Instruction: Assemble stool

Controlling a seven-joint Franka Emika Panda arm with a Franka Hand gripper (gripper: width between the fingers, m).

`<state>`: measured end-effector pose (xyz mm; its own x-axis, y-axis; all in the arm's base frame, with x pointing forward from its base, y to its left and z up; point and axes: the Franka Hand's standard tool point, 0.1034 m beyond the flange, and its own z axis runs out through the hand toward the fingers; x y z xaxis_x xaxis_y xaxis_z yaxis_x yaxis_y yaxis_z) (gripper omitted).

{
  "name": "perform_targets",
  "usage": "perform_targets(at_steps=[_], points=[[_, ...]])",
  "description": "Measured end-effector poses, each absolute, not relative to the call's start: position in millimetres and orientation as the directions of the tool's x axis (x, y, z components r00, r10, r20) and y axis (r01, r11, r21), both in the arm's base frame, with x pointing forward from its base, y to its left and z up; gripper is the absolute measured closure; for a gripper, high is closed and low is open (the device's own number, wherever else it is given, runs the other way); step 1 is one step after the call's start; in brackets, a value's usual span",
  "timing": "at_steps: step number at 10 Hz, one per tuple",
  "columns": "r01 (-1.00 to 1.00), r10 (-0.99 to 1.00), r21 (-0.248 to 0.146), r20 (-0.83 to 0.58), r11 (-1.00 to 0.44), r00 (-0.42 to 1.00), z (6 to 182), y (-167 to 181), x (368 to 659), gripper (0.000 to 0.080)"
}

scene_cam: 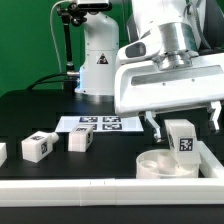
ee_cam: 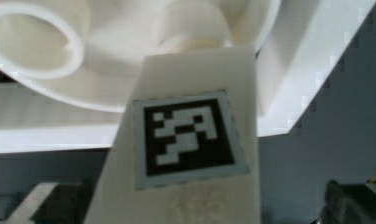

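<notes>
My gripper (scene_cam: 182, 127) is open around a white stool leg (scene_cam: 183, 139) with a black-and-white tag that stands upright, its lower end on the round white seat (scene_cam: 160, 165) at the exterior view's front right. In the wrist view the leg (ee_cam: 185, 135) fills the middle between my dark fingers (ee_cam: 34, 205), and its far end reaches the seat (ee_cam: 78, 60), beside the seat's round hole. Two loose legs (scene_cam: 37, 146) (scene_cam: 80, 140) lie on the black table to the left.
Another white part (scene_cam: 2, 152) shows at the exterior view's left edge. The marker board (scene_cam: 100, 123) lies behind the legs. A long white rail (scene_cam: 90, 190) runs along the front and another (scene_cam: 214, 160) stands right of the seat. The robot base (scene_cam: 97, 60) stands behind.
</notes>
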<state>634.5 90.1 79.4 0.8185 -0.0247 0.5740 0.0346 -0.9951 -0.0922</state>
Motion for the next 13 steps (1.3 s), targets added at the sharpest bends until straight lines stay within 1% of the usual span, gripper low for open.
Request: perform_targets(at_steps=[1,2,3,5,6,10,11,12,13], points=[[0.035,-0.024,-0.092,0.574,-0.995,0.818,79.9,90,635,0.0155],[0.041,-0.017,-0.088,0.575,-0.995,0.818,83.9,89,636,0.0151],[0.055,0.002,-0.074,0.583,-0.996,0.813,93.2,86,640,0.0151],[0.063,0.007,-0.074,0.591,-0.995,0.807,110.2,88,645,0.0151],[0.064,0.008,-0.073,0.596,-0.995,0.803,114.6,87,647,0.0151],[0.064,0.008,-0.074,0.59,-0.995,0.808,111.7,88,646,0.0151],[0.068,0.011,-0.079,0.57,-0.995,0.822,110.0,89,645,0.0151],[0.067,0.011,-0.078,0.572,-0.995,0.82,110.0,89,645,0.0151],[0.086,0.035,-0.066,0.557,-0.994,0.829,107.4,87,644,0.0151]])
